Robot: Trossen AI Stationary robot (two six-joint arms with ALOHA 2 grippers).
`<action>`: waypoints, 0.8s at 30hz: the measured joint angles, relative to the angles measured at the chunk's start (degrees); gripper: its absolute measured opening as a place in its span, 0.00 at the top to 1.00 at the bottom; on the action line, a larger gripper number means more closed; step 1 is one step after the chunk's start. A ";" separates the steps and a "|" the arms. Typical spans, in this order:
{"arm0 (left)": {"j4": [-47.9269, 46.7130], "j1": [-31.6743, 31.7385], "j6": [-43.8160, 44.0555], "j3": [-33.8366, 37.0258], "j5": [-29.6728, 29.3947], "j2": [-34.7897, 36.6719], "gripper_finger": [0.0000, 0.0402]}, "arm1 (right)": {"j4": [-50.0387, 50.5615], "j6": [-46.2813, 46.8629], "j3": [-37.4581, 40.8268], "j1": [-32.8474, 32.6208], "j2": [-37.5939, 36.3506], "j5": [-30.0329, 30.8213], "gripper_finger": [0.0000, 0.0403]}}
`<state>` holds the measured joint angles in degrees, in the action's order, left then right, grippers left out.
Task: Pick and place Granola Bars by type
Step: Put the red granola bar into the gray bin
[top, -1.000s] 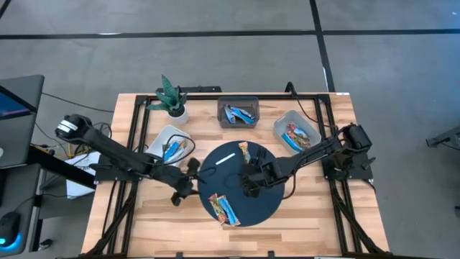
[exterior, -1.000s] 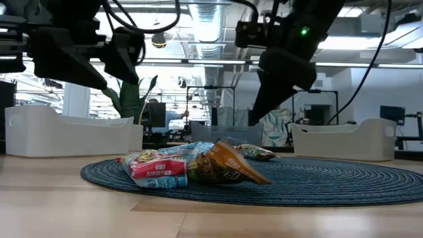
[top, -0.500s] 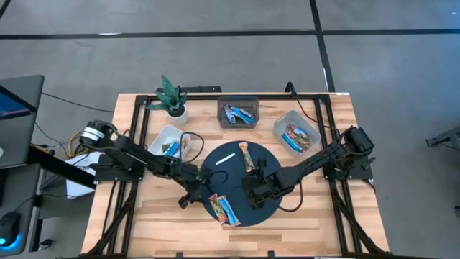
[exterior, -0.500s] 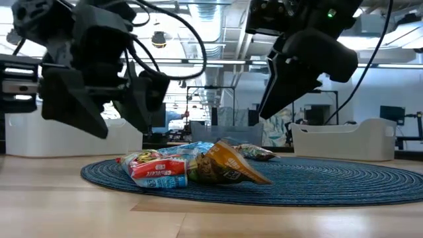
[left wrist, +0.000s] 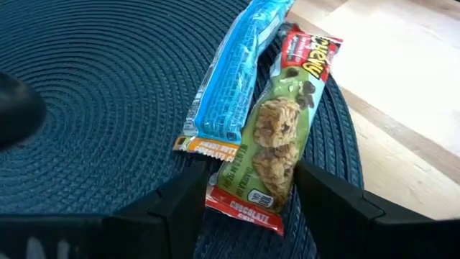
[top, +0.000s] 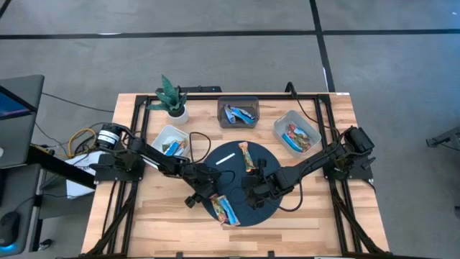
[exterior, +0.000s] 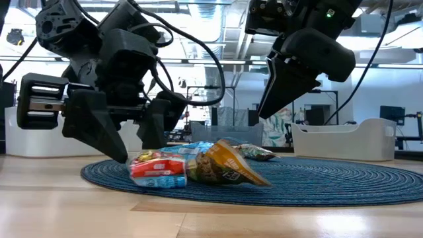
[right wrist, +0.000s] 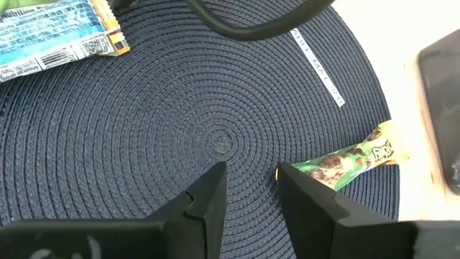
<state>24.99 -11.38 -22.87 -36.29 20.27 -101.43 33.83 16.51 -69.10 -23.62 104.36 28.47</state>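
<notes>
Two Granola Bars lie side by side on the near-left part of the round dark-blue mat (top: 267, 171): a blue one (left wrist: 234, 72) and a red, green and orange one (left wrist: 284, 137). A third, green-wrapped bar (top: 248, 157) lies at the mat's far side next to a thin white stick (top: 226, 158). My left gripper (left wrist: 248, 216) is low over the mat and open. Its fingers stand on either side of the multicoloured bar's end without touching it. My right gripper (right wrist: 251, 198) hangs open above the middle of the mat, with nothing between its fingers.
Three bins stand along the far side: a white one (top: 164, 134) at the left, a dark one (top: 238, 103) with blue bars, and a pale one (top: 284, 121) with red bars. A potted plant (top: 171, 97) is at the far left. Bare wood lies near the front edge.
My left gripper has come down and gone toward the table's right, from beside the mat to the two bars at its near-left part, tipping further downward. My right gripper shifted a little toward the near edge. The bars have not moved.
</notes>
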 joint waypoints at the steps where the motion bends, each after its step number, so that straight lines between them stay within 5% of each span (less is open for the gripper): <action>1: 0.00 0.08 0.02 0.00 0.00 -0.02 0.48 | 0.00 0.00 0.00 0.00 0.00 0.00 0.71; 24: -2.82 0.20 0.07 0.00 -3.44 0.11 0.54 | 0.00 0.07 0.00 0.00 -0.02 0.04 0.71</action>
<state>22.17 -11.18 -22.80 -36.29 16.84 -101.32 33.82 16.58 -69.10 -23.62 104.33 28.51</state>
